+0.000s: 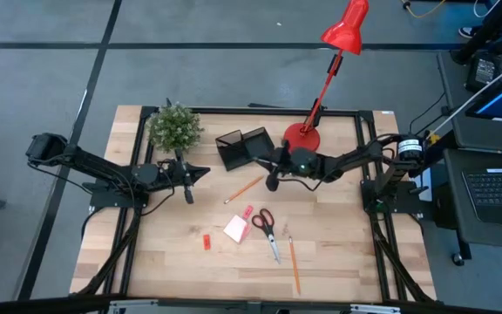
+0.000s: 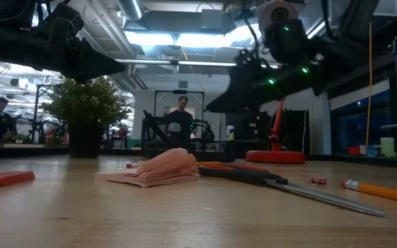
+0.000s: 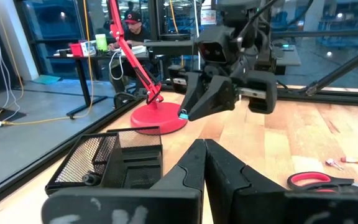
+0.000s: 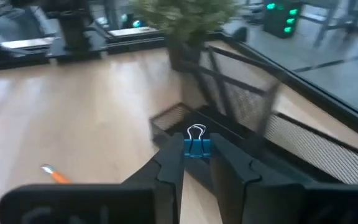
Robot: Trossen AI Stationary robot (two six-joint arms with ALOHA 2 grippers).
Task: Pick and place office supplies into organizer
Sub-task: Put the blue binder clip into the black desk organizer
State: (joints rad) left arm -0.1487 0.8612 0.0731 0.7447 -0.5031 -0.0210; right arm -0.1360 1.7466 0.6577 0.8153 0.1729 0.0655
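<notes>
- The right gripper (image 4: 196, 163) was clamped on a small blue binder clip (image 4: 197, 147), its wire loop standing up between the fingertips.
- It hung above the table just beside the organizer (image 1: 243, 146), on the lamp (image 1: 301, 138) side; the black mesh box lay straight ahead of the clip in the right wrist view.
- Judged step: carrying the clip to the organizer. The next move called for bringing the clip over one compartment, lowering it and letting go.
- The left gripper (image 3: 204, 163) had its jaws pressed together on nothing, waiting near the plant (image 1: 174, 126), pointed toward the organizer.
- Not yet put away on the table: a pencil (image 1: 245, 188), the note pad (image 1: 236, 228), scissors (image 1: 266, 230), a second pencil (image 1: 293, 264) and a red block (image 1: 206, 242).
- The clip was too small to find from above; the arm covered it.
- What already lay inside the organizer was hard to make out through the mesh.
- No pens could be picked out in any view.
</notes>
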